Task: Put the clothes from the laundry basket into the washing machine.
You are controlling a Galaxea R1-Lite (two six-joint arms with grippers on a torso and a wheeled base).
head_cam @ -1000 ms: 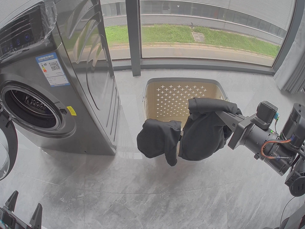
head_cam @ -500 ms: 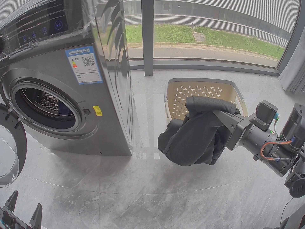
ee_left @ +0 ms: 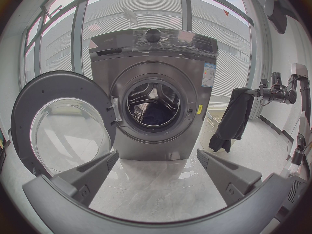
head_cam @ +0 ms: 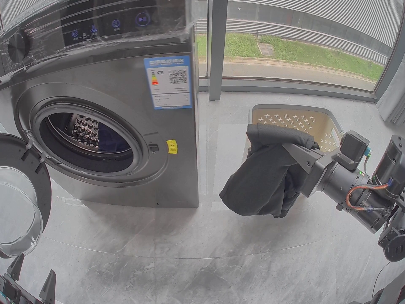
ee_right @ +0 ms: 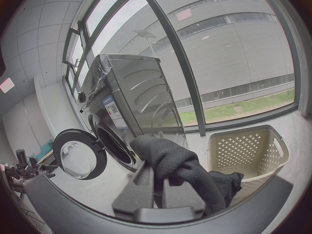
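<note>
My right gripper (head_cam: 295, 150) is shut on a dark garment (head_cam: 261, 178), which hangs in a bunch above the floor in front of the beige laundry basket (head_cam: 291, 107). In the right wrist view the garment (ee_right: 175, 163) drapes over the gripper (ee_right: 157, 186), with the basket (ee_right: 247, 147) behind it. The grey washing machine (head_cam: 105, 85) stands to the left of the garment, its round door (head_cam: 21, 199) swung open. Dark clothing (ee_left: 152, 112) lies inside the drum. My left gripper (ee_left: 156, 176) is open, low and in front of the machine.
A window wall with a grey post (head_cam: 217, 39) runs behind the machine and basket. A curtain (head_cam: 394, 93) hangs at the far right. Bare grey floor (head_cam: 190, 250) lies between the open door and the hanging garment.
The head camera has swung left, so the machine and basket sit further right in the picture. The garment's loose part has come off the basket rim and hangs gathered under the right gripper.
</note>
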